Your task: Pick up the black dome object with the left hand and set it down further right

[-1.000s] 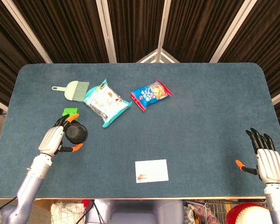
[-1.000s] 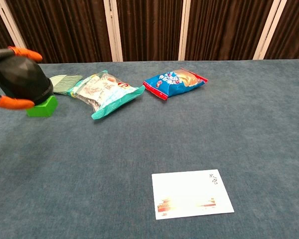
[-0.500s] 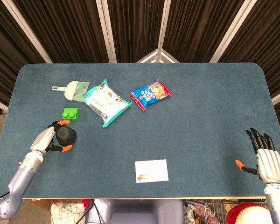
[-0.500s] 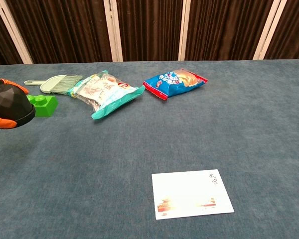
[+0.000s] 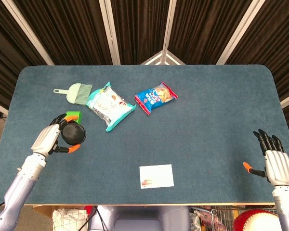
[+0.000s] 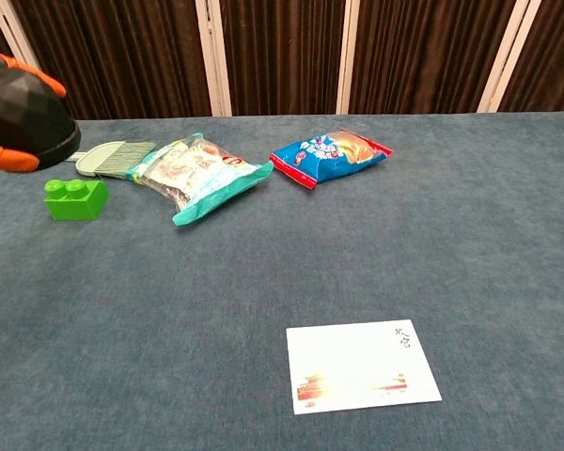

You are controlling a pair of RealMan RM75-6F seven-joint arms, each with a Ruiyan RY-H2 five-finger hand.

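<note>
**Black dome up in my left hand, over the table's left side**

Black and faceted, the dome [image 5: 72,134] sits in my left hand [image 5: 49,139], lifted clear of the blue felt table [image 5: 207,139]. In the chest view the dome [image 6: 23,120] hangs at the upper left edge of the frame, above the table surface, with orange fingertips [image 6: 9,159] wrapped under and over it. So the left hand is gripping the dome, fingers curled round its sides.

From the head view the dome overlaps the near edge of the green block [image 5: 73,116], which the chest view shows resting on the felt below and slightly right of it [image 6: 75,199]. Just beyond the block lies a pale green hand brush [image 5: 74,92], bristles pointing right. Beside the brush is a teal-edged snack bag [image 5: 110,105], and further right a blue and red snack bag [image 5: 155,97], apart from the first.

Near the front edge, about mid-table, a white card [image 5: 156,176] lies flat; in the chest view it shows small writing at one corner and a reddish strip along the bottom [image 6: 362,365].

My right hand [image 5: 277,164] is at the far right front corner, well apart from everything, holding nothing, fingers straight and spread with the thumb out to the side. The chest view does not catch it.
</note>
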